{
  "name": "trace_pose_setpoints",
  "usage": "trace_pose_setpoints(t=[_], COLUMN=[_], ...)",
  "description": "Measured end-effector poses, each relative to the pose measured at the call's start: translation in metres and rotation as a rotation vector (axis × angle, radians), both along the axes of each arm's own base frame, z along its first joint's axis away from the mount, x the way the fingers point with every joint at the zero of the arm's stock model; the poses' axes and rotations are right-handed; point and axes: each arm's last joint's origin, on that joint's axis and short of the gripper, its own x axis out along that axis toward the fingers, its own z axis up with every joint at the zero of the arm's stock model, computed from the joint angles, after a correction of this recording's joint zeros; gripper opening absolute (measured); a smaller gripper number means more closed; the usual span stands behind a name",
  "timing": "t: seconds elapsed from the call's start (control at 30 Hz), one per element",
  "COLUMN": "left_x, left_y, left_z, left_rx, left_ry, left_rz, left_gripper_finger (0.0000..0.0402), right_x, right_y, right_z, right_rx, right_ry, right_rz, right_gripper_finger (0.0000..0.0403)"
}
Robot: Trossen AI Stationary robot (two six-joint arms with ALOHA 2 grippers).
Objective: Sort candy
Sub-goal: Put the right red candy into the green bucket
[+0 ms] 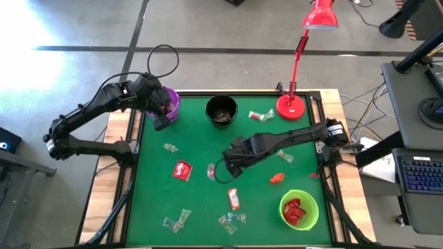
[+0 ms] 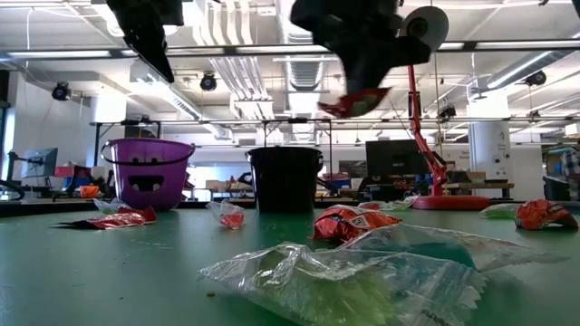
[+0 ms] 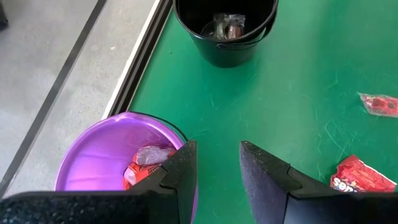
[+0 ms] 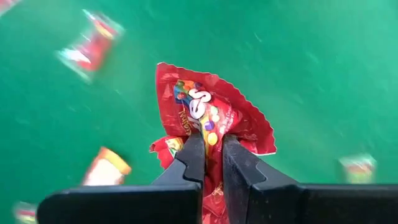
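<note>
My right gripper (image 4: 212, 142) hangs above the middle of the green table (image 1: 201, 200), shut on a red candy packet (image 4: 205, 112). The low view shows that packet (image 2: 358, 101) clear of the table. My left gripper (image 3: 217, 165) is open and holds nothing, above the near rim of the purple bowl (image 1: 168, 104), which has wrapped candy in it (image 3: 146, 163). More candy lies loose on the table: red packets (image 1: 182, 169) (image 1: 234, 199), an orange piece (image 1: 277, 178) and clear-wrapped ones (image 1: 176, 221) (image 1: 232, 221). My right gripper pinches the red packet between its two fingers, at a crumpled part near the packet's middle (image 4: 213, 127). The fingers point steeply down at it from above. The packet is lifted clear of the table, and its serrated end (image 4: 249, 115) sticks out past the fingertips.
A black bowl (image 1: 221, 111) with candy in it stands at the far middle, and a green bowl (image 1: 309, 200) with red candy at the near right. A red desk lamp (image 1: 294, 104) stands at the far right. Clear-wrapped candy (image 2: 344, 272) lies near the table's front edge.
</note>
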Motion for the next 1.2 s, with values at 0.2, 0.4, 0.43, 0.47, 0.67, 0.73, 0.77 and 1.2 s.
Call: trace_pose_setpoints(t=[0.2,0.4,0.43,0.47,0.67,0.73,0.77,1.2], left_x=[0.0,0.0,0.0,0.0,0.0,0.001,0.001,0.005], left_y=[0.0,0.0,0.0,0.0,0.0,0.0,0.001,0.003], left_z=[0.0,0.0,0.0,0.0,0.0,0.0,0.0,-0.004], left_rx=[0.0,0.0,0.0,0.0,0.0,0.001,0.0,-0.011], left_ry=[0.0,0.001,0.001,0.001,-0.001,-0.001,0.0,0.018], left_rz=[0.0,0.0,0.0,0.0,0.0,0.0,0.0,0.0], left_gripper_finger=[0.0104,0.0104,0.0104,0.0104,0.0104,0.0104,0.0104,0.0104], right_x=[-0.019,-0.038,-0.042,-0.047,-0.076,-0.084,-0.088,-0.14], right_y=[0.027,0.052,0.056,0.06,0.084,0.094,0.099,0.161], right_z=[0.003,0.016,0.019,0.021,0.038,0.043,0.045,0.05], right_rx=[-0.007,0.026,0.027,0.027,0.057,0.071,0.077,0.136], right_ry=[0.102,0.096,0.103,0.109,0.121,0.101,0.094,0.096], right_rz=[-0.009,-0.045,-0.055,-0.065,-0.158,-0.185,-0.201,-0.411], right_gripper_finger=[0.0017,0.0017,0.0017,0.0017,0.0017,0.0017,0.0017,0.0017])
